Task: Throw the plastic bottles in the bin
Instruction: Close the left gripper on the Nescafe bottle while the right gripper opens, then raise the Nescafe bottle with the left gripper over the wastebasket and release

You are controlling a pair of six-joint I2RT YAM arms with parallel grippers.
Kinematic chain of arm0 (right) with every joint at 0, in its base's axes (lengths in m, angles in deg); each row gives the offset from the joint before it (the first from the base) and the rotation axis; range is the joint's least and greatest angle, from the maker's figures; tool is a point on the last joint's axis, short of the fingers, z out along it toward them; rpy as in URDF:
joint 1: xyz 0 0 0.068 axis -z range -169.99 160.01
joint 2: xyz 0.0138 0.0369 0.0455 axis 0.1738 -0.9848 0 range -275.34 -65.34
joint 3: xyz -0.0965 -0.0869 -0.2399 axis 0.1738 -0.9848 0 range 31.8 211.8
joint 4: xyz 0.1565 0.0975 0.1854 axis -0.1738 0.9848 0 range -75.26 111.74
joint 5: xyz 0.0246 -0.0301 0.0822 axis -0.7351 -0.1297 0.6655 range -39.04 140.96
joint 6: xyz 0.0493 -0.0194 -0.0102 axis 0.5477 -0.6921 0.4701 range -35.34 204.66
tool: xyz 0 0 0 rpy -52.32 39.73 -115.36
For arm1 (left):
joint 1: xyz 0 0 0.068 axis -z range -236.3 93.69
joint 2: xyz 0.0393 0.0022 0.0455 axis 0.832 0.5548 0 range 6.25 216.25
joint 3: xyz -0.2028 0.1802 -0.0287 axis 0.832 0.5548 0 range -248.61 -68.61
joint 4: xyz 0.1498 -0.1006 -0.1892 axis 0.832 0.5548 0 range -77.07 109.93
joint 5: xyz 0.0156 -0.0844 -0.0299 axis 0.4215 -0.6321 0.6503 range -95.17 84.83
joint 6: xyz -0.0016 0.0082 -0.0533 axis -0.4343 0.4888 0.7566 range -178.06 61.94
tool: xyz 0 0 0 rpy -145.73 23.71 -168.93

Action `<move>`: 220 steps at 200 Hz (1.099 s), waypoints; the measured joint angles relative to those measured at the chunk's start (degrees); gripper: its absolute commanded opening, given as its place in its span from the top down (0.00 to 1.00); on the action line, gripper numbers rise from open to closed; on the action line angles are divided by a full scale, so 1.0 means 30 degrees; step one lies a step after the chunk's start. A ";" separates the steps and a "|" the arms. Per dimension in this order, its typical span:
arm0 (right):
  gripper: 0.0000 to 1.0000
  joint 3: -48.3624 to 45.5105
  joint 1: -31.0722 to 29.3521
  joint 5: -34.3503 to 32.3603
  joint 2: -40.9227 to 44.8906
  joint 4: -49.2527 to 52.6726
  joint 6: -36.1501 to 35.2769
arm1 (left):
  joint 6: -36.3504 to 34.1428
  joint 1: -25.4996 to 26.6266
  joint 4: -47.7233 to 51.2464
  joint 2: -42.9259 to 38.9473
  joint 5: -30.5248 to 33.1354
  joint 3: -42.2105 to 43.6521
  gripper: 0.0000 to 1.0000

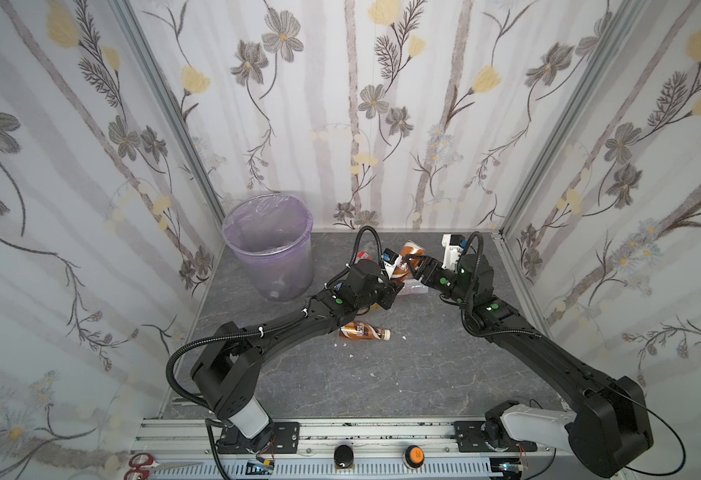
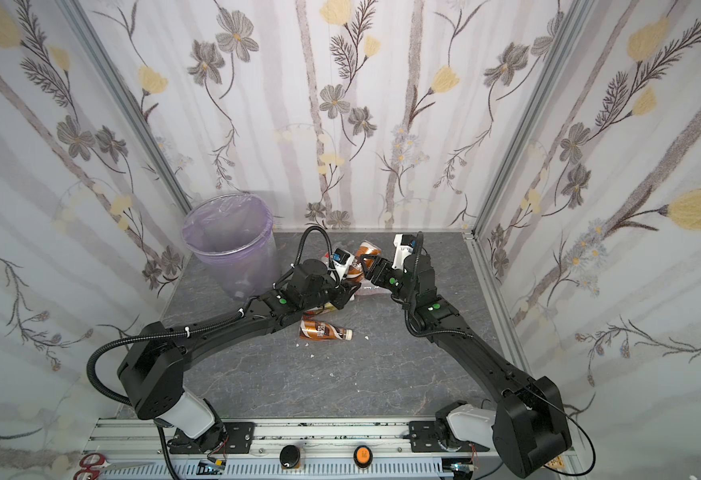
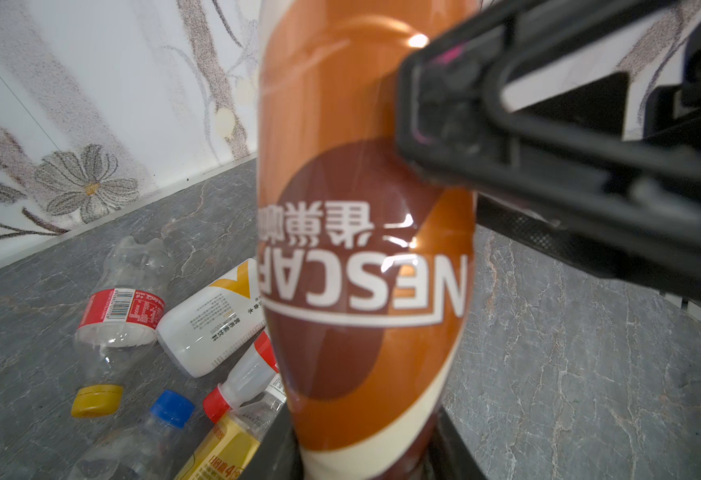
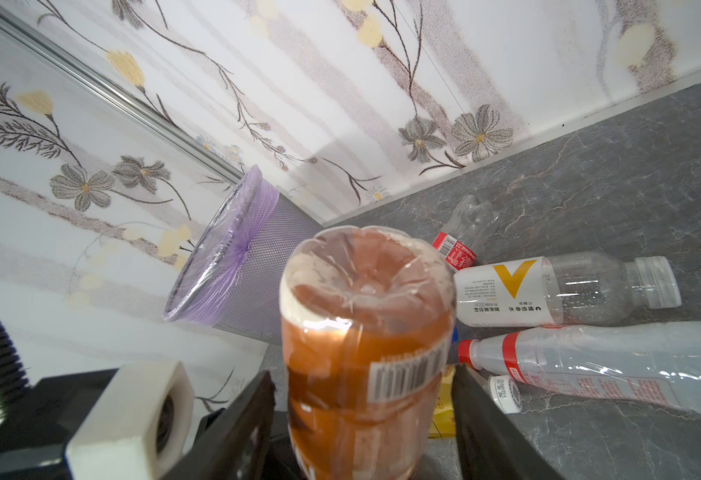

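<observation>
The bin (image 1: 286, 266) stands upright in the rear left corner of the grey surface (image 1: 382, 374), lined with a purple bag. Nearer the front, just beside the left arm, a loose brown bottle (image 1: 363, 331) lies on its side with its white cap pointing right.

The left tool (image 3: 361, 432) is closed on the narrow neck end of a coffee bottle (image 3: 361, 208). This bottle is off the surface, tilted with its base uppermost, and well apart from the bin.

Below and behind it, other bottles lie on their sides in a heap by the rear wall. Among them are a red-labelled bottle (image 3: 118, 316) with a yellow cap, a white-labelled bottle (image 3: 211, 328), a blue-capped bottle (image 3: 149, 432) and a red-capped bottle (image 3: 245, 378).

The right tool (image 4: 365, 374) reaches in from the right and straddles the coffee bottle's body. Its jaws are parted, and the right wrist view shows a thin gap on each side, so it grips nothing.
</observation>
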 measured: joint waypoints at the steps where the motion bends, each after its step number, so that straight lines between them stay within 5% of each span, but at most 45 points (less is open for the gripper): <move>1: 0.29 0.0000 0.0000 0.0000 0.0007 0.0007 -0.0007 | 0.0000 0.0000 0.0000 0.0000 0.0015 0.0000 0.68; 63: 0.00 -0.0138 0.0539 -0.0087 0.1158 0.0328 -0.0335 | -0.0007 -0.0066 0.0015 -0.0539 0.1872 0.0138 0.68; 137: 0.00 -0.0998 0.1202 -0.0758 0.2514 0.0430 -0.0823 | -0.1982 -0.1333 -0.0699 -0.5136 0.6965 -0.0430 0.66; 220: 0.00 -0.1246 0.1311 -0.0619 0.2237 0.0466 -0.0831 | -0.8014 -0.3504 -0.9311 -1.1752 0.9879 -0.1035 0.63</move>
